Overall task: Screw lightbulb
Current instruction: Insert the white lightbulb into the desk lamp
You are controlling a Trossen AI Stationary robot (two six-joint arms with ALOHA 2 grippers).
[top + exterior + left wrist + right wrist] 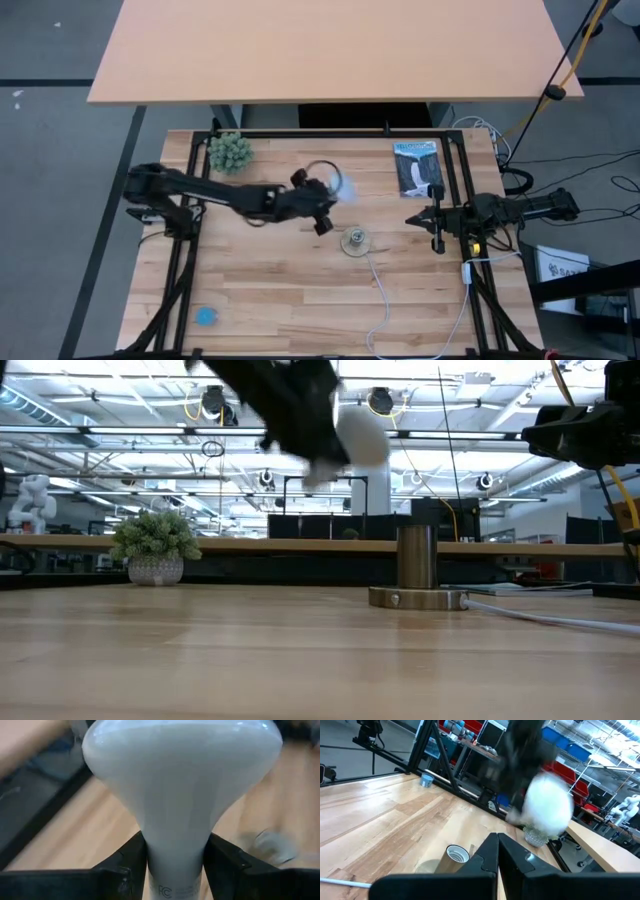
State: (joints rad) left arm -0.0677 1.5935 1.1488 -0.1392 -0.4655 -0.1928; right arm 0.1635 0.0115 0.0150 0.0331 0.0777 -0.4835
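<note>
The white lightbulb [341,187] hangs well above the table's middle, in my left gripper [322,203], which is shut on it. The bulb's dome [180,775] fills the left wrist view and also shows in the low view [362,435]; its screw base is hidden behind the fingers. The round metal socket [354,240] stands upright on the table just near-right of the bulb, with its opening [456,853] facing up. My right gripper [412,220] waits shut at the right side, its fingers [490,851] level and pointing toward the socket. My left gripper pinches the bulb's narrow neck [175,862] below the dome, with one finger [131,862] on each side. It reaches in from the table's left, slanting somewhat downward. The bulb is lifted clear of the table, its dome pointing away from the gripper toward the right.
A small potted plant [230,152] stands at the far left, and a printed card [417,168] lies at the far right. A blue disc [206,316] sits near the front left corner. The socket's white cord [385,300] runs to the front edge. Black frame rails line both sides.
</note>
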